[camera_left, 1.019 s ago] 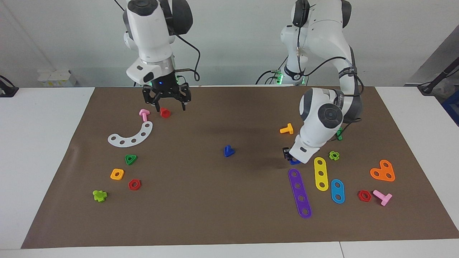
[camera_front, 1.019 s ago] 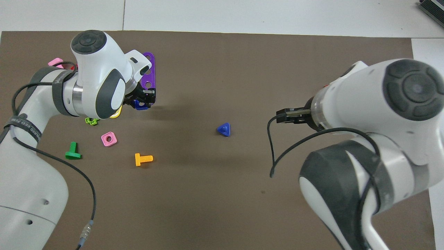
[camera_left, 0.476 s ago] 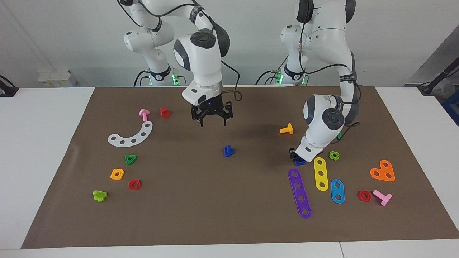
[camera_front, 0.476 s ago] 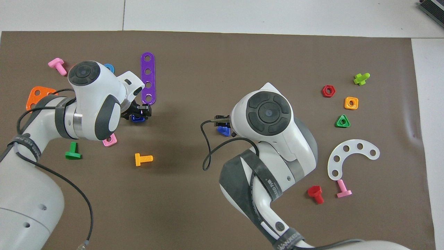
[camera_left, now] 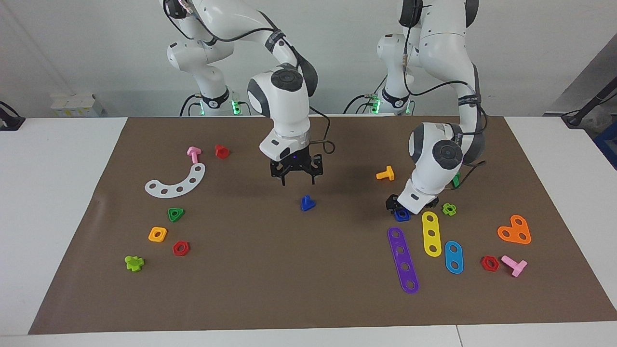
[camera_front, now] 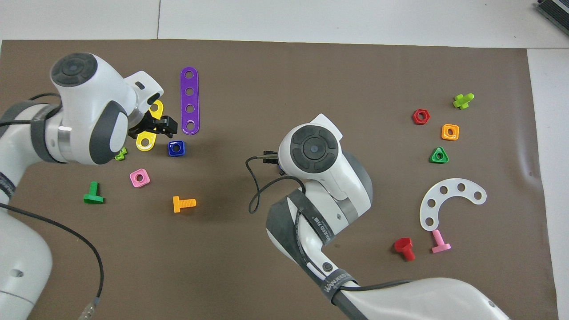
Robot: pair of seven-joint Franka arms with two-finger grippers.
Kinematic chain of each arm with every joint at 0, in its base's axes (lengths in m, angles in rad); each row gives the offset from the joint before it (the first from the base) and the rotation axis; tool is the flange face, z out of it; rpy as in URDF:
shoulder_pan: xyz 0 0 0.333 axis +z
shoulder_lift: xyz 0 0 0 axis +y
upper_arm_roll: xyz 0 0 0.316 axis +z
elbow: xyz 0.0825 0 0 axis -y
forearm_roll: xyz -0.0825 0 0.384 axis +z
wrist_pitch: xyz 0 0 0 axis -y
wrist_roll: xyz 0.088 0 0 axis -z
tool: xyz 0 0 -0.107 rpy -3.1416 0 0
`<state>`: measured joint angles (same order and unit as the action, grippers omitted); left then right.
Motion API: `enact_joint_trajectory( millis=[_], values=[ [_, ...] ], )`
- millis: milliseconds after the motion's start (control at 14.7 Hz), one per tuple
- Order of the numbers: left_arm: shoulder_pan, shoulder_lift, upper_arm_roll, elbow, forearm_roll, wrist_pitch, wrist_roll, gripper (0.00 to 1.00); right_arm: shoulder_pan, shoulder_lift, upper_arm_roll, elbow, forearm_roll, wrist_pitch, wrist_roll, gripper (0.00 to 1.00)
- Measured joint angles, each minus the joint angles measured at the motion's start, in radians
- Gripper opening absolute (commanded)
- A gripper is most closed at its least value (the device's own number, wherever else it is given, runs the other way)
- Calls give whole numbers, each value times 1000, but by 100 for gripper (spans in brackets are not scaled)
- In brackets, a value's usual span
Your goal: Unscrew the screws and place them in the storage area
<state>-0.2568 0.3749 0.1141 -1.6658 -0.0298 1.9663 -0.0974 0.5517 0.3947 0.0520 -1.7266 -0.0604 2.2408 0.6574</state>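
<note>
A blue triangular-headed screw lies on its own mid-mat, stub upward. My right gripper hangs open just above it, slightly toward the robots; in the overhead view the right wrist covers the screw. The storage area is the stretch of mat around the white curved strip, toward the right arm's end. My left gripper is open, low over a blue square nut that lies free on the mat.
Purple, yellow and blue straight strips, an orange bolt and an orange heart plate lie around the left gripper. A red bolt, a pink bolt and coloured nuts lie by the curved strip.
The right arm swung from over the red bolt to above the blue screw and came lower. The left gripper opened, let go of the blue square nut and drew back from it.
</note>
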Motion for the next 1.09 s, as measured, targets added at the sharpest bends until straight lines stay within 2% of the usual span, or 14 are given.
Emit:
enact_joint_trajectory(
  millis=[204,408,612,748,883,1087],
  values=[
    [106,-51,4,67,1,-102,119,96,22,49,0,-1,-40,18,17,81],
    [162,-136,5,12,1,-141,162,99,20,63,-4,-9,-77,32,19,76],
    [178,-232,7,-60,1,-149,163,100,20,63,-7,-36,-79,60,19,66],
    [179,-283,5,-64,1,-152,163,100,20,63,-7,-40,-79,62,19,57],
    [178,-331,-2,-63,1,-154,163,100,19,63,-7,-40,-79,66,19,54],
    [177,-374,-12,-49,1,-179,162,100,18,63,-7,-41,-79,77,19,44]
  ],
)
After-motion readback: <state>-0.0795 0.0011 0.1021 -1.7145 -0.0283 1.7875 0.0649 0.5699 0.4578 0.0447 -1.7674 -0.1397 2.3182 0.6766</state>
